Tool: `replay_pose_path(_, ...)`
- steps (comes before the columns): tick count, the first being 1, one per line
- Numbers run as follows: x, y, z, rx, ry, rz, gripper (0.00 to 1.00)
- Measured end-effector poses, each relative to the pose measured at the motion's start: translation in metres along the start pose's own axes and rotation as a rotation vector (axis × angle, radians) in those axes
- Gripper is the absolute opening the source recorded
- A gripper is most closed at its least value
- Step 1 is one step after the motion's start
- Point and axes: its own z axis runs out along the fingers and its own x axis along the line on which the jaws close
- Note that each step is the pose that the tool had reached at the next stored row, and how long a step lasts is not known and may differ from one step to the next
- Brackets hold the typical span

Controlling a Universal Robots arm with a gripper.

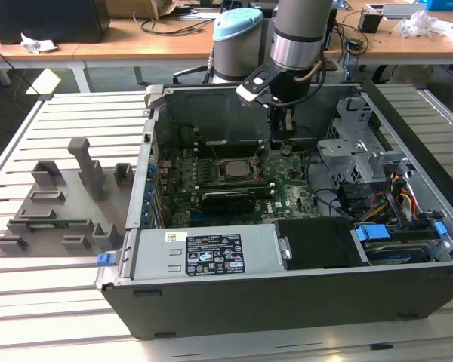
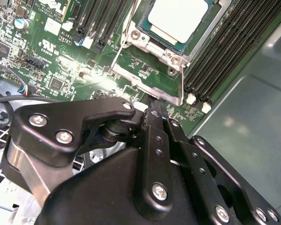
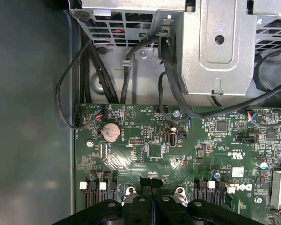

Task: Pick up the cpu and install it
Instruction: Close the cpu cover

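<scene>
Cpu (image 2: 178,18) sits in socket (image 2: 154,49) inside computer case (image 1: 287,302).

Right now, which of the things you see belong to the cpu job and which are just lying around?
Job:
cpu, sitting in the socket frame
gripper, shut, over the motherboard

Lying about:
grey fixture tray beside the case
coin battery
black cables
</scene>
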Motion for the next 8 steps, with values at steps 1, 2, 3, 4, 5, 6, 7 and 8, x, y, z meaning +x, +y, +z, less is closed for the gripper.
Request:
replay_pose_path(1, 0.0000, -0.0008, 0.0000, 0.0000, 0.0000, 0.000, 0.11)
replay_pose_path(2, 0.0000, -0.0015, 0.0001, 0.0000, 0.0000, 0.000, 0.11)
replay_pose_path(3, 0.0000, -0.0020, 0.0001, 0.0000, 0.0000, 0.000, 0.11)
replay_pose_path(4, 0.0000, -0.0027, 0.0001, 0.0000, 0.0000, 0.000, 0.11)
replay_pose_path(5, 0.0000, -0.0034, 0.0002, 0.0000, 0.0000, 0.000, 0.11)
replay_pose_path(6, 0.0000, -0.0049, 0.0003, 0.0000, -0.0001, 0.000, 0.11)
replay_pose_path(7, 0.0000, -0.0055, 0.0003, 0.0000, -0.0001, 0.000, 0.11)
replay_pose_path(8, 0.0000, -0.0062, 0.0003, 0.0000, -0.0001, 0.000, 0.11)
